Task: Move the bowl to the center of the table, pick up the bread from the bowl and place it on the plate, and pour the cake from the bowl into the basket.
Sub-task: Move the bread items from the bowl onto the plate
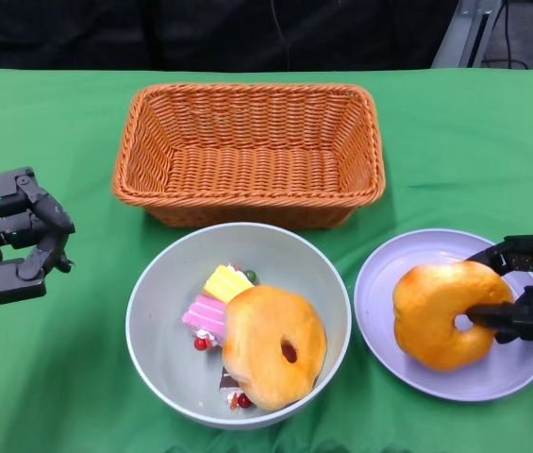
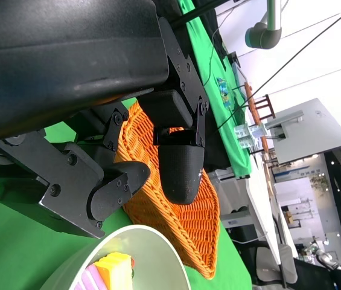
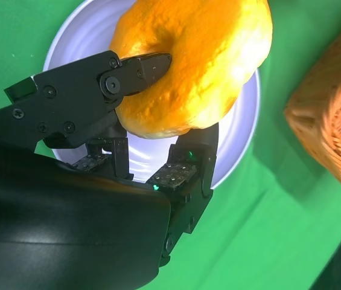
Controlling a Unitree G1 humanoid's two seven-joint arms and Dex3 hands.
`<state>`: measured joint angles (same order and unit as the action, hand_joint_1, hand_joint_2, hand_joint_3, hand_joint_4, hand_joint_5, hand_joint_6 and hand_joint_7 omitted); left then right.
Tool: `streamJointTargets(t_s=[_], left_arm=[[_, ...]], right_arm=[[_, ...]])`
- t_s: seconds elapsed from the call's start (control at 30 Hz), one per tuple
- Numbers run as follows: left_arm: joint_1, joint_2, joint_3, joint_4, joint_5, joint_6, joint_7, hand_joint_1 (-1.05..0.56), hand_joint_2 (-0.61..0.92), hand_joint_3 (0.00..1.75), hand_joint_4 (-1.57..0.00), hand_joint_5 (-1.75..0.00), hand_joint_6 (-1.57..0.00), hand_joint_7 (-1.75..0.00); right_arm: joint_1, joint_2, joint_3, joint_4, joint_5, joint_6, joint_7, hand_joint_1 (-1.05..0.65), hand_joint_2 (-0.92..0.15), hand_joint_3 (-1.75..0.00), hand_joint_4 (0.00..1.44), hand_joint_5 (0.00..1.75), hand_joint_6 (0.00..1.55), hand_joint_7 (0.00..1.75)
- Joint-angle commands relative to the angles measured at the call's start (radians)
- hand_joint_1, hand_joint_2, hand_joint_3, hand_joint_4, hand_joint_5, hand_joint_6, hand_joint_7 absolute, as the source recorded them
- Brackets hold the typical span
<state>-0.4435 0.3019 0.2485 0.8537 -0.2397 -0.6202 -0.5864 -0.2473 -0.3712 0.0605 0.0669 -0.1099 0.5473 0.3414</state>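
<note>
A grey bowl [image 1: 153, 321] sits at the table's front centre holding a ring-shaped bread [image 1: 274, 345] and small colourful cake pieces [image 1: 217, 302]. On the lilac plate [image 1: 389, 274] to its right lies a second ring-shaped bread [image 1: 441, 311], which my right hand [image 1: 530, 300] grips, one finger reaching into its hole. The right wrist view shows that bread [image 3: 200, 66] over the plate [image 3: 242, 133], pinched between black fingers [image 3: 137, 72]. My left hand [image 1: 16, 247] hovers left of the bowl, fingers close together, holding nothing. The orange wicker basket [image 1: 247, 151] stands behind the bowl.
Green cloth [image 1: 58, 377] covers the table. The basket [image 2: 188, 217] and the bowl's rim [image 2: 158, 241] show past my left hand [image 2: 128, 163] in the left wrist view. Chairs and furniture stand beyond the table's right end.
</note>
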Motion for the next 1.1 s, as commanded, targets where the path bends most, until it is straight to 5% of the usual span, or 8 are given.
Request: streamJointTargets(t_s=[0.03, 0.13, 0.3, 0.53, 0.9, 1.1], left_arm=[[0.015, 0.009, 0.008, -0.009, -0.01, 0.0, 0.0, 0.06, 0.6, 1.03, -0.83, -1.52, -0.84, -1.26], [0.018, 0.008, 0.007, -0.013, -0.006, -0.002, 0.008, 0.05, 0.59, 1.04, -0.83, -1.53, -0.84, -1.26], [0.019, 0.007, 0.008, -0.012, -0.009, 0.004, 0.006, 0.05, 0.59, 1.06, -0.83, -1.54, -0.83, -1.28], [0.018, 0.007, 0.006, -0.005, -0.003, -0.002, 0.009, 0.06, 0.57, 1.07, -0.82, -1.54, -0.82, -1.29], [0.021, 0.009, 0.003, -0.001, 0.01, -0.024, 0.018, 0.05, 0.58, 1.04, -0.82, -1.52, -0.83, -1.24], [0.023, 0.01, 0.005, -0.002, 0.006, -0.024, 0.017, 0.04, 0.67, 0.82, -0.8, -1.42, -0.87, -0.97]], right_arm=[[-0.014, -0.032, 0.019, 0.028, -0.024, -0.034, 0.006, -0.19, -0.92, -0.21, 0.64, 1.31, 0.78, 0.65], [-0.005, -0.031, 0.03, 0.028, -0.046, -0.07, -0.006, -0.2, -0.92, -0.21, 0.66, 1.23, 0.8, 0.58], [0.035, -0.034, 0.068, -0.018, -0.139, -0.149, -0.082, -0.28, -0.92, -0.16, 0.77, 0.7, 0.88, 0.23], [0.095, -0.04, 0.102, -0.095, -0.263, -0.255, -0.166, -0.29, -0.92, -0.14, 0.7, 0.15, 0.62, 0.0], [0.123, -0.044, 0.103, -0.118, -0.315, -0.319, -0.159, -0.32, -0.92, -0.14, 0.59, 0.03, 0.47, 0.0], [0.122, -0.039, 0.102, -0.113, -0.32, -0.329, -0.164, -0.32, -0.92, -0.13, 0.59, 0.03, 0.49, 0.01]])
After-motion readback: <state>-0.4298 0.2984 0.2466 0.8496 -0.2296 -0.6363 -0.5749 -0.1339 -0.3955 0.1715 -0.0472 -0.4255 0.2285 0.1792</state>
